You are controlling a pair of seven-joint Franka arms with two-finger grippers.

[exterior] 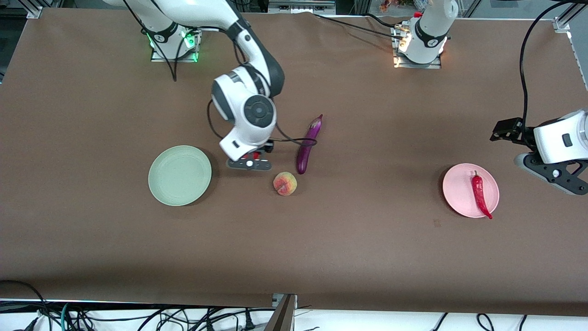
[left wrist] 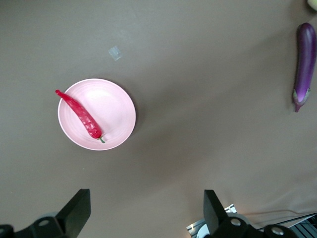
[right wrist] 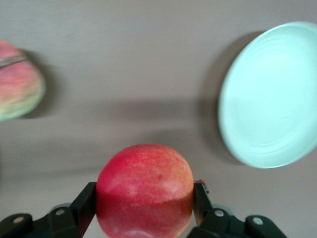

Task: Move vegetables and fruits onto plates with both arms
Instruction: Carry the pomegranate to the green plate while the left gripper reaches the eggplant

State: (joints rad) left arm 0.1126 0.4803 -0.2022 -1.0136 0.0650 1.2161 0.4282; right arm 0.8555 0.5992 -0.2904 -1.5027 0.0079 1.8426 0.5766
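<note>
Lying lowest toward the front camera, the red chili pepper (exterior: 481,195) is resting on the pink plate (exterior: 455,191), so I am judging this part done, while my left hand (left wrist: 143,210) is hanging released over the bare tabletop (exterior: 367,248) near it. My right hand (right wrist: 144,208) is clenching the round, glossy red pomegranate (right wrist: 144,188) above the tabletop between the pale green plate (exterior: 179,175) and the peach (exterior: 285,183), so next I am needing to carry it over that plate and lower it gently. I am seeing the purple eggplant (exterior: 308,145) lying just beside the peach.
</note>
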